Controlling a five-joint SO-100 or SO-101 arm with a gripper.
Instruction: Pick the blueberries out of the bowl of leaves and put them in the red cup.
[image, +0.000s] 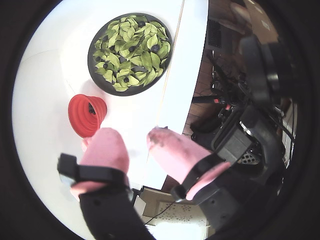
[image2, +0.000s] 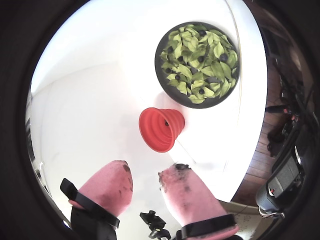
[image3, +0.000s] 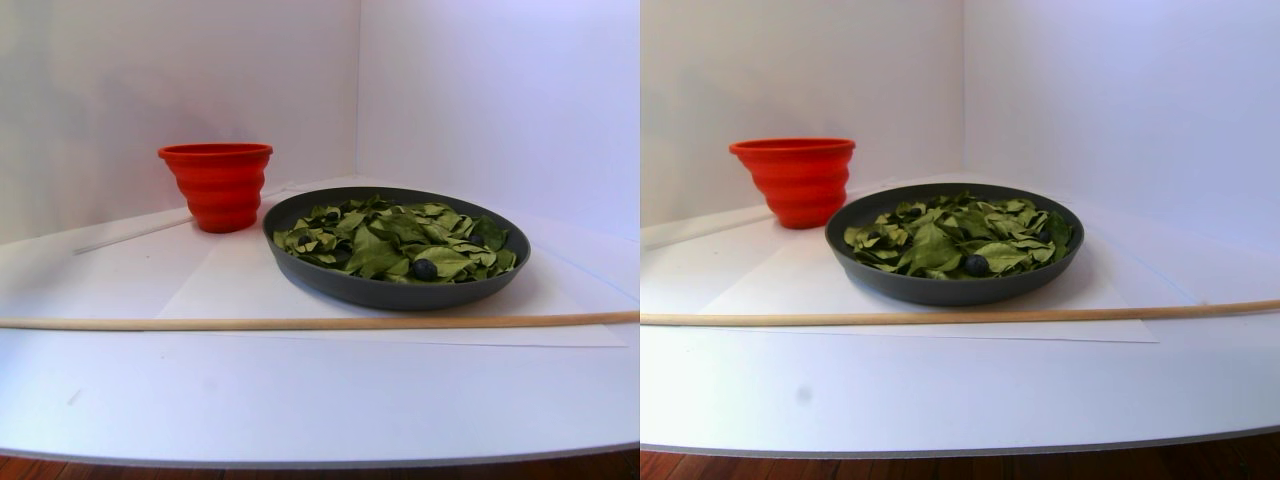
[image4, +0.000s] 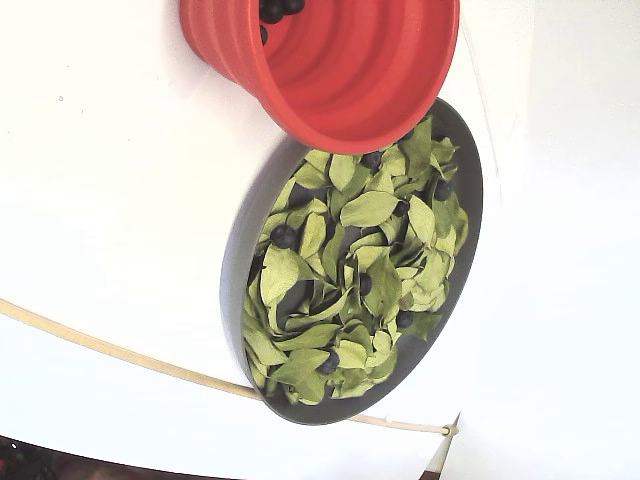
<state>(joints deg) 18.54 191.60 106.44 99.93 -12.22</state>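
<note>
Hovering high above the table, the claw has its pink fingers spread apart and empty. Below it in both wrist views sits the cup, just near of the bowl. A few berries already lie dark at the cup's bottom in the fixed view, so some of the job looks done. Plenty left, though: more berries dot the leaves across the bowl, one sitting plainly at the near rim in the stereo pair view.
</note>
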